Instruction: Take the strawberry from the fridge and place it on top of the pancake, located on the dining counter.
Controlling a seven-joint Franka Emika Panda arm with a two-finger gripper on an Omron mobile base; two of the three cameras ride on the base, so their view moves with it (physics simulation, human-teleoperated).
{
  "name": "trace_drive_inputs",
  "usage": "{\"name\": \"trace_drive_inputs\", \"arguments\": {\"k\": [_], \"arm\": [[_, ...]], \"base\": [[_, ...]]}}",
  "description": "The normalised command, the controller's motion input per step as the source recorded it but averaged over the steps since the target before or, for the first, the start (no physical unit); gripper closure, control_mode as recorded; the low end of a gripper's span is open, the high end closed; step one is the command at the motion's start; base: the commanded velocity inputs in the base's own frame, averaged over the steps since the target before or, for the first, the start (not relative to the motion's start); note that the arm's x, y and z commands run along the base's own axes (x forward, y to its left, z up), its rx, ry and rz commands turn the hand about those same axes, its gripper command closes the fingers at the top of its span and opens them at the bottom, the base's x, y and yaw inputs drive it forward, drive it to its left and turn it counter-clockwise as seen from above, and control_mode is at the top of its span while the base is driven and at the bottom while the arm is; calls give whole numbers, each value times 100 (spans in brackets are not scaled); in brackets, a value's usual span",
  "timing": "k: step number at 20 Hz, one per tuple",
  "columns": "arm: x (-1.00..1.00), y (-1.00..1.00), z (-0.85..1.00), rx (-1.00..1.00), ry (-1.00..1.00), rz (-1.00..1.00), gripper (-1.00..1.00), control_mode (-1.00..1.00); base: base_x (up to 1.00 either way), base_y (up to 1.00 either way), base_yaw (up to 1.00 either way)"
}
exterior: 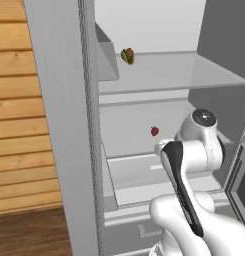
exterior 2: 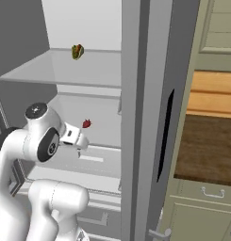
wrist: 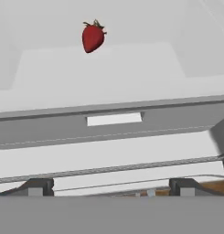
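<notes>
Fridge (exterior: 144, 100) shelf: strawberry (wrist: 93, 36) beyond open jaws

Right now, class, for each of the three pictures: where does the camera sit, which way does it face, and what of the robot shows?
Left base view: behind the arm's left, facing into the open fridge; white arm lower right.
Right base view: behind its right, same fridge; arm lower left, gripper near the strawberry.
Hand view: on the hand, looking along the open gripper at the strawberry on a shelf.
Shared: strawberry; both base views show a taco above.
</notes>
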Motion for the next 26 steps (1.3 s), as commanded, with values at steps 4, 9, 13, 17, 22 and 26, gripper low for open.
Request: {"name": "trace_drive_inputs", "arguments": {"k": [4,9,13,17,22,26], "arm": [[52,1,4,0,-35,0,-100,-100],[47,2,11,0,-6,-1,-100,-100],[71,0,0,0,11,0,-100,-100],[62,0,-1,0,14,0,-100,-100],[44,0,-2,0,14,0,-100,-100],[16,0,-1,0,6,0,-100,-100]], "base": [[0,0,0],[0,0,0],[0,0,0],[0,0,0],[0,0,0],[0,0,0]]}}
